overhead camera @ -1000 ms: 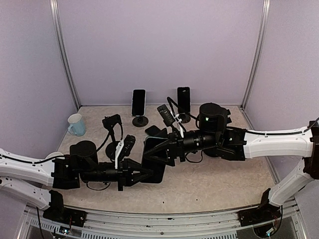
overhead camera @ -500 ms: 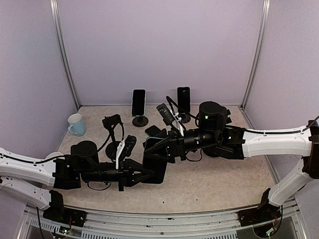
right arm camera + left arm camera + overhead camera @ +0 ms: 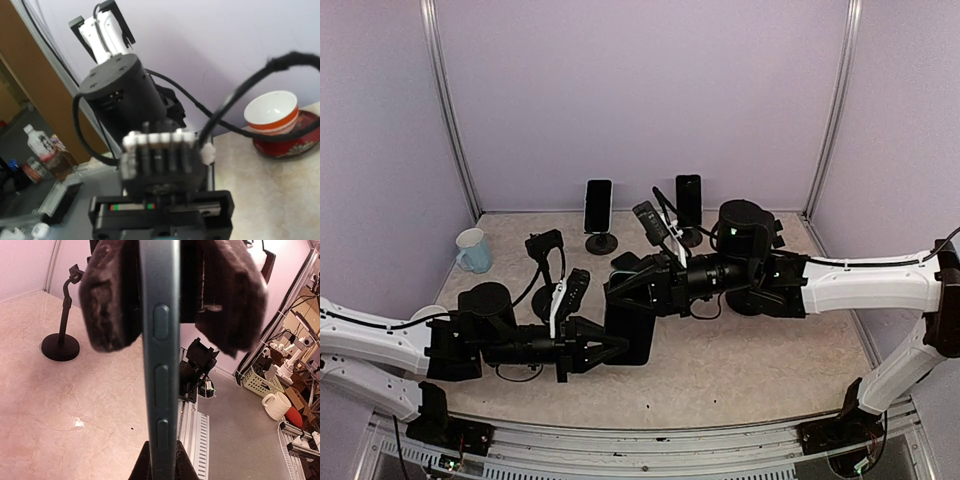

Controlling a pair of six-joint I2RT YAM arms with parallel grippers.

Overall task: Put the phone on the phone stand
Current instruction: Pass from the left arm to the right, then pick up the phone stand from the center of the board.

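Note:
A dark phone (image 3: 632,335) is held on edge above the table, with my left gripper (image 3: 608,350) shut on its near end. In the left wrist view it runs up the middle as a thin blue-grey edge with side buttons (image 3: 160,365), pinched at the bottom by my left gripper (image 3: 161,466). My right gripper (image 3: 618,288) straddles the far end. Its fuzzy black pads (image 3: 107,295) stand close on both sides of the phone, with a slim dark gap on one side. An empty black phone stand (image 3: 546,246) stands behind and to the left, also in the left wrist view as the stand (image 3: 62,337).
Two more stands at the back each carry a phone, the left one (image 3: 598,206) and the right one (image 3: 688,200). A pale blue mug (image 3: 473,250) sits at the far left. A white and orange bowl (image 3: 272,118) rests on a red plate.
My right gripper has slid left over the phone's far end and its jaws have narrowed round it. The left arm and the phone have barely moved.

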